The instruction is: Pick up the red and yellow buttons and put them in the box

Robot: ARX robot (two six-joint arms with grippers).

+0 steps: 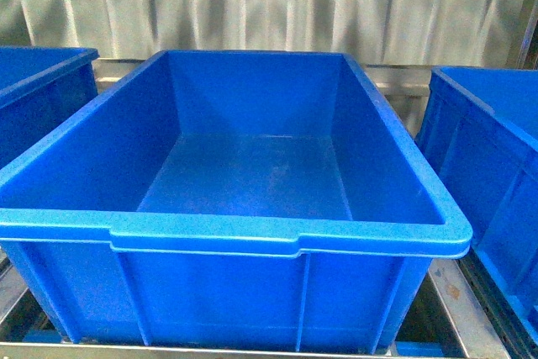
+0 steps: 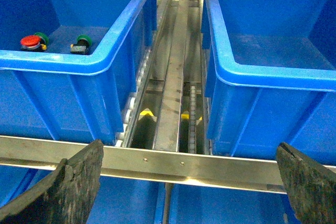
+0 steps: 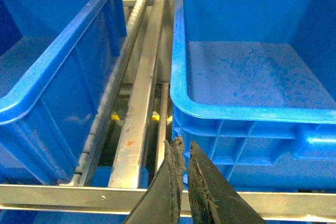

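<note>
— Where does the box (image 1: 286, 237) sit?

— Right in the middle of the front view, a big bright-blue bin with a thick rolled rim, its smooth floor and walls in full view. A second blue bin (image 1: 42, 81) shows at the left edge and a third blue bin (image 1: 487, 149) at the right edge, all on a metal roller frame (image 1: 458, 308).

— And the buttons?

— The left wrist view shows a red button (image 2: 30, 41) on the floor of a neighbouring bin (image 2: 79, 61), near its front wall. A green cap (image 2: 42, 37) peeks out just behind it, touching or nearly so. A green-capped button (image 2: 81, 43) lies near them, apart from the red one.

— What about the left pincer (image 2: 190, 148)?

— Its fingers (image 2: 73, 182) are spread wide apart, with a metal crossbar (image 2: 181, 162) showing between them. Beyond it, a steel rail (image 2: 173, 93) runs between the two bins.

— The right pincer (image 3: 184, 142)?

— Drawn together, with only a thin slit between the dark fingers (image 3: 205, 192). It hangs over a crossbar (image 3: 63, 195) in front of the gap between two blue bins. One of them has a scuffed floor (image 3: 252, 72).
</note>
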